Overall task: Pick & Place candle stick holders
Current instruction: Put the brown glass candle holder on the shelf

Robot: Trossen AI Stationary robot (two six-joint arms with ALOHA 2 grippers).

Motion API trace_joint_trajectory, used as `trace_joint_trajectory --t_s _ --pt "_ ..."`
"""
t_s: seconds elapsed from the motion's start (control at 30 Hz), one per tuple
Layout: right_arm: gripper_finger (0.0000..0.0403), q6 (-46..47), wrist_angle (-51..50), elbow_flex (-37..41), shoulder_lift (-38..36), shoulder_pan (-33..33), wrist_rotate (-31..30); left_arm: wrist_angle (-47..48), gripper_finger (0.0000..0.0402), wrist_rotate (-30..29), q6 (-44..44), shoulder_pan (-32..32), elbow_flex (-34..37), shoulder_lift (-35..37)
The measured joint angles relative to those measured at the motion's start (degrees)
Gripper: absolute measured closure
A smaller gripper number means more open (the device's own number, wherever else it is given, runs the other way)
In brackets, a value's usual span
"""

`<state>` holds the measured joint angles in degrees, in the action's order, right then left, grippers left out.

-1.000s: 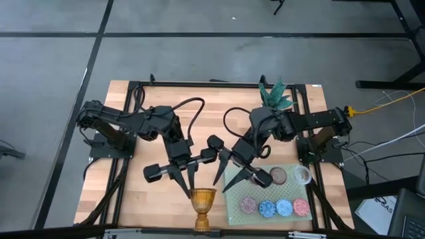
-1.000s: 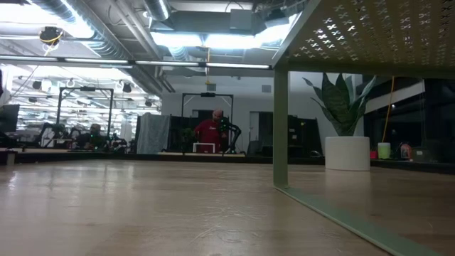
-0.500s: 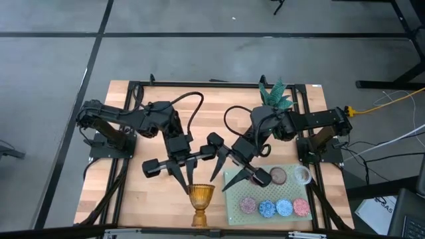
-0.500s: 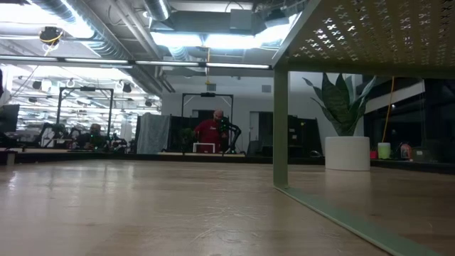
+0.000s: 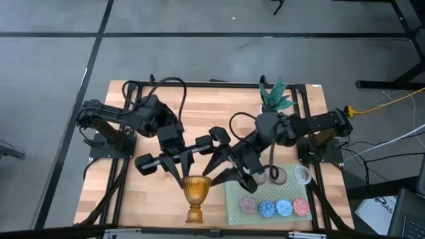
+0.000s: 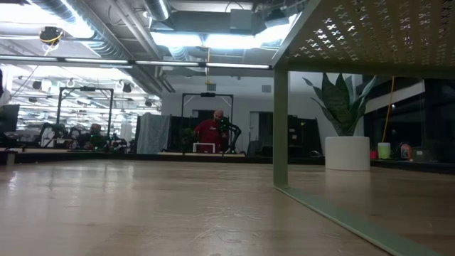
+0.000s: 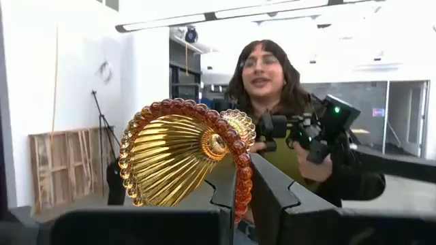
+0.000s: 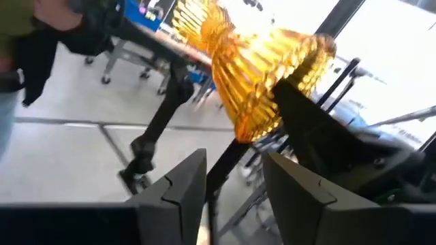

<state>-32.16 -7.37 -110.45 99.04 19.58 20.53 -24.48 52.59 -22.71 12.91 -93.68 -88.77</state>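
Note:
An amber ribbed glass candle stick holder (image 5: 196,191), goblet-shaped with a beaded rim, hangs high over the table's near middle with my left gripper (image 5: 184,174) shut on it. It also fills the left wrist view (image 7: 180,160) and shows in the right wrist view (image 8: 262,71). My right gripper (image 5: 219,176) stands open just to its right, touching nothing. Several small round candle stick holders, among them blue (image 5: 267,208), pink (image 5: 301,208) and clear (image 5: 303,174), stand on the pale green perforated mat (image 5: 236,186). My left gripper pinches the goblet's beaded rim (image 7: 242,187) between its two fingers. The fingers come from the table's far left side, pointing slightly upward. The goblet lies tilted, foot (image 5: 194,216) toward the near edge, lifted clear of the table.
A white pot with a green plant (image 5: 275,96) stands at the far right. The mat is a raised shelf on legs (image 6: 281,128) at the near right. A person holding hand controllers (image 7: 300,129) stands beyond the table's near edge. Bare wood lies at the left.
My left gripper has risen a little and tipped upward, carrying the amber goblet up with it; the goblet looks larger from above. My right gripper has rolled about its own pointing line while staying beside the goblet.

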Motion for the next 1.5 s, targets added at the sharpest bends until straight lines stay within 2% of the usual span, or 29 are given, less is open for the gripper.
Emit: trace_joint_trajectory --t_s 0.27,0.47,0.67,0.8,0.9,1.03,1.17,1.27,1.5 --pt "0.0254 0.17 6.08 0.00 -0.28 -0.31 1.43 -7.16 0.0384 -1.65 -3.47 -1.04 -0.01 -0.02" --pt "0.0254 1.58 10.89 0.00 -0.30 -1.75 2.92 -11.44 0.0384 -0.24 -3.86 -2.61 -0.01 -0.04" --pt "0.0254 8.78 11.90 0.00 -0.31 -4.39 9.13 -13.29 0.0384 1.88 -8.31 -4.38 -0.01 -0.04" --pt "0.0254 18.01 11.47 0.00 -0.31 -6.11 16.09 -12.52 0.0384 5.30 -13.60 -5.68 -0.01 -0.04" --pt "0.0254 24.33 8.87 0.00 -1.14 -6.63 18.05 -10.36 0.0384 7.70 -16.91 -6.41 -0.01 -0.02" --pt "0.0254 25.63 -1.83 0.00 -3.22 -6.31 10.62 -4.21 0.0384 11.83 -19.49 -7.53 -0.01 -0.02" --pt "0.0254 27.41 -12.23 0.00 -5.33 -4.69 1.14 5.50 0.0384 14.53 -15.70 -8.75 0.06 -0.04" --pt "0.0254 33.35 -18.03 0.00 -7.24 -3.26 -3.83 10.09 0.0384 15.01 -12.98 -10.29 0.06 -0.04" --pt "0.0254 48.64 -29.29 0.00 -10.95 -0.74 -9.84 14.13 0.0384 17.00 -9.68 -14.56 0.06 -0.04"
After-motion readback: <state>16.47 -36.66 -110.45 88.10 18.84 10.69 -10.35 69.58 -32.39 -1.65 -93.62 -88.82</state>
